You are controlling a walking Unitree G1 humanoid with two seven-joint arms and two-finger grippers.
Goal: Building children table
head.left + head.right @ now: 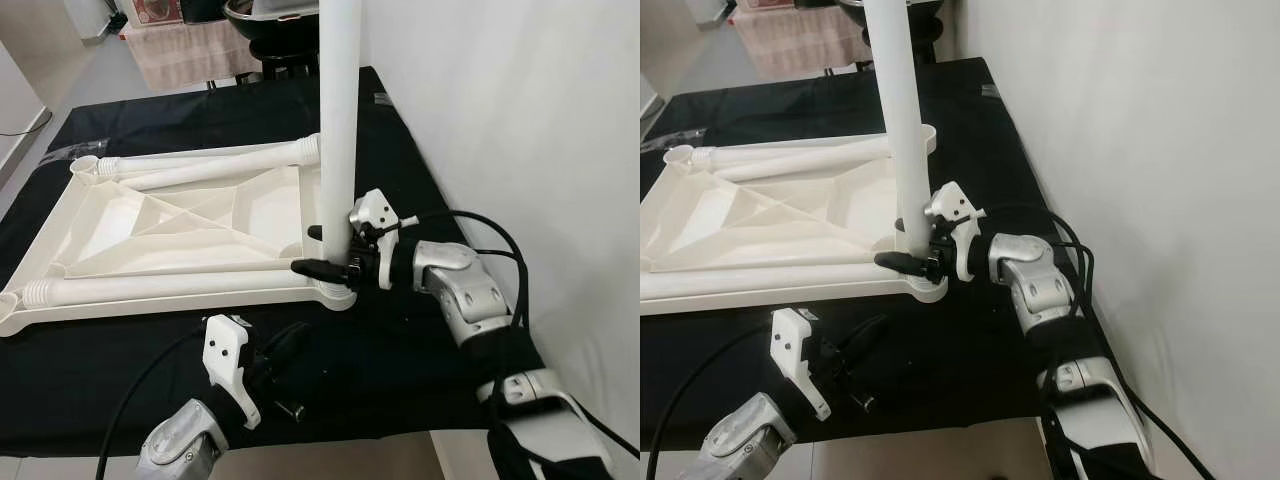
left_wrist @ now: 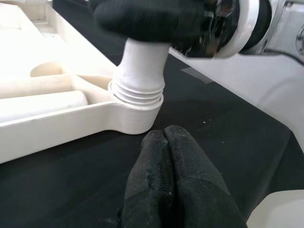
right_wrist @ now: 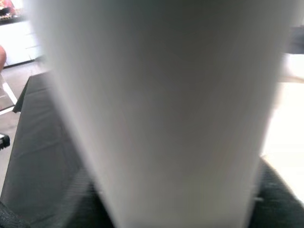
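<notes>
Left eye view, landmark is the tabletop (image 1: 190, 235), lying upside down on the black cloth (image 1: 400, 370).

Nearest me, my left gripper (image 1: 283, 352) hovers low over the cloth just in front of the tabletop's near edge, fingers pressed together, empty. In the left wrist view the fingertips (image 2: 167, 142) sit just short of the near right corner socket (image 2: 135, 111), not touching it.

At that socket my right gripper (image 1: 322, 250) is clamped around the upright leg (image 1: 340, 120), low down just above the threaded collar (image 2: 137, 92). The right wrist view is mostly blurred white tube, so the leg sits deep between the fingers.

Handling, my read: hollow moulded plastic, light, stiff, smooth, so it may slip under twist. The low grip suits turning it into the thread. A higher grip would give the long tube more leverage to tip. Thread is the fragile part; cross-threading is the risk.

Orientation: this leg's long axis is vertical, threaded end down in the socket, free end up out of frame.

Further in, three more legs lie flat inside the tabletop frame, long axes running along its length: one (image 1: 170, 288) by the near edge, two (image 1: 215, 158) by the far edge.
</notes>
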